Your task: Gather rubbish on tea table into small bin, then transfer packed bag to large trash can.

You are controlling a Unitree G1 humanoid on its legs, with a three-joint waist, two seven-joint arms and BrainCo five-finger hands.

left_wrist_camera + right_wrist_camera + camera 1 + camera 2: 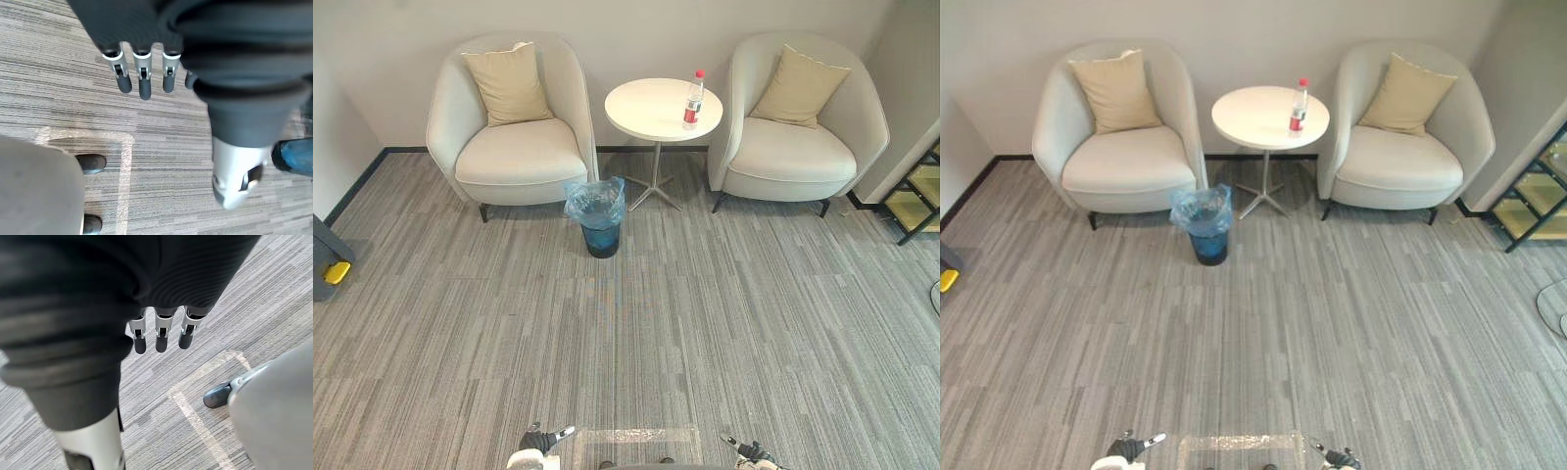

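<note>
Plastic bottle [693, 100] is standing upright on round white desk [646, 113], well apart from left hand [142, 81] and right hand [160, 335].
The bottle is showing a clear body, red cap and red label; both hands are hanging with fingers straight, holding nothing.

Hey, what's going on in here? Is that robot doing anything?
Nothing is being handled yet. The robot stands well back from the round table, its left robot hand and right robot hand hanging open and empty. A bottle stands upright on the table, and a small bin lined with a blue bag sits on the carpet beside it.
</note>
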